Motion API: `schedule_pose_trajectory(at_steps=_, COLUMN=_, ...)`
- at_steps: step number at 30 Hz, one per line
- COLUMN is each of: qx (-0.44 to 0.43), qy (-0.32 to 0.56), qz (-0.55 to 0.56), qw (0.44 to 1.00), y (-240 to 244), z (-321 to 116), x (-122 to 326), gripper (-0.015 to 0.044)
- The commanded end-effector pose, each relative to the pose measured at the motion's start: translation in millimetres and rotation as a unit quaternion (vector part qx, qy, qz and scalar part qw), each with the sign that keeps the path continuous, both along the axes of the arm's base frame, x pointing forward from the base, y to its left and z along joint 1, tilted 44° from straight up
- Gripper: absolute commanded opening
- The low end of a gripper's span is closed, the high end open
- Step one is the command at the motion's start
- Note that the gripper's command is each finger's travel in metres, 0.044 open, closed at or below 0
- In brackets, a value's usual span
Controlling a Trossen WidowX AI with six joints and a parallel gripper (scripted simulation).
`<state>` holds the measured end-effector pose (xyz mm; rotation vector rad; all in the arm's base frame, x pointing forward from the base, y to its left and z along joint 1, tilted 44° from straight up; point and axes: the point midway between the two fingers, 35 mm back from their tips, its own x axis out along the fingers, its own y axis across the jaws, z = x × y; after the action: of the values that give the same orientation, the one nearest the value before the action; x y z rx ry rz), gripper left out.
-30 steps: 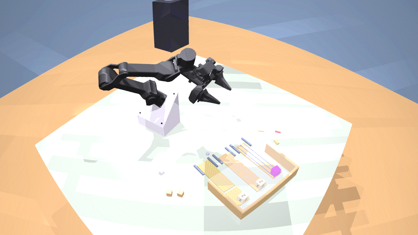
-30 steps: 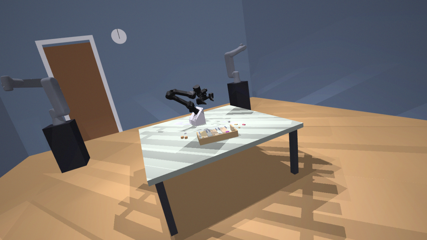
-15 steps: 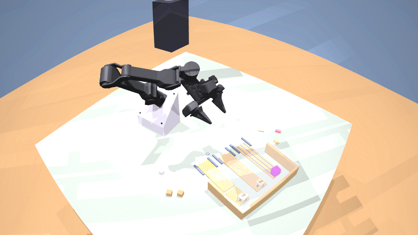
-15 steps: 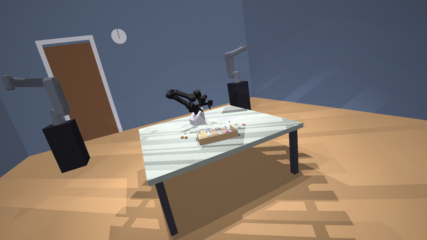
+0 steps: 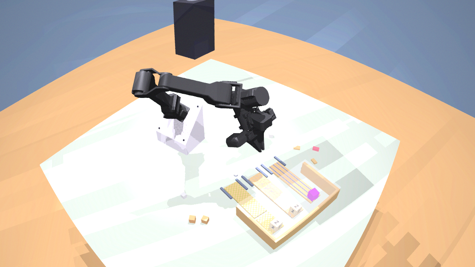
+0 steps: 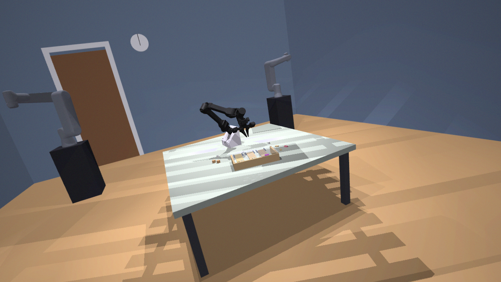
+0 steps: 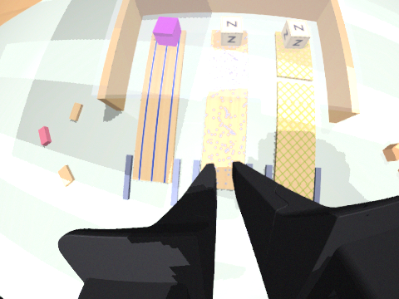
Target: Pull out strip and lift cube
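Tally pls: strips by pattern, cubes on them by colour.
Blue-striped strip: 1
Speckled strip: 1
Yellow crosshatched strip, with a gap across it: 1
Purple cube: 1
White Z-labelled cubes: 2
Total: 6 (3 strips, 3 cubes)
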<state>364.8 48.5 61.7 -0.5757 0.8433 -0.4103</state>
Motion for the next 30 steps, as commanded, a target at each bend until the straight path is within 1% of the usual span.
schedule_pose_trajectory(at_steps=1, qx=0.022, qy=0.079, qz=-0.106, qw=0.991, y=-18.9, z=-24.6, x=19.2, gripper=0.0)
schedule_pose_trajectory(at_steps=8, qx=0.029, qy=0.149, qz=-0.227, qw=0.962, y=-46.9, z=-36.8, x=22.2, gripper=0.0)
schedule_pose_trajectory(at_steps=20, qx=0.029, qy=0.15, qz=-0.23, qw=0.961, y=-47.3, z=-37.4, x=23.3, gripper=0.0)
schedule_pose_trajectory(at_steps=30, qx=0.029, qy=0.15, qz=-0.229, qw=0.961, y=-56.6, z=-48.7, x=26.5, gripper=0.0)
